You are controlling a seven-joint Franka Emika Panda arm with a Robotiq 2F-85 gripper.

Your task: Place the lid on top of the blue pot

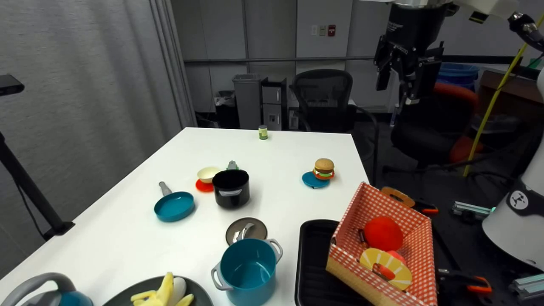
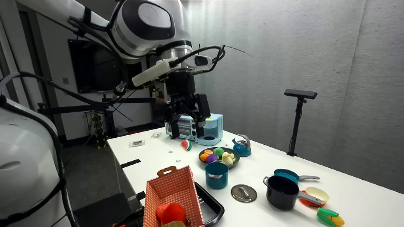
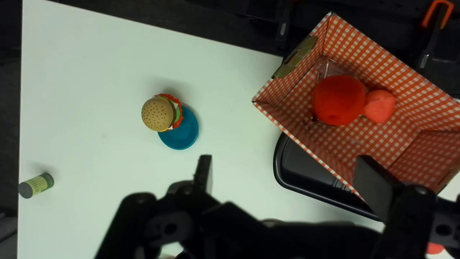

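Tool (image 2: 187,131) is being held spread wide; below its level, flat round lid (image 2: 244,193) and glossy cylindrical blue pot (image 2: 216,176) are being supported by smooth bench (image 2: 260,168).

Smooth white arm (image 2: 126,30); black cables (image 2: 59,160); angular black tool (image 2: 187,130); round white emblem (image 1: 518,199) on a black band (image 1: 534,202).
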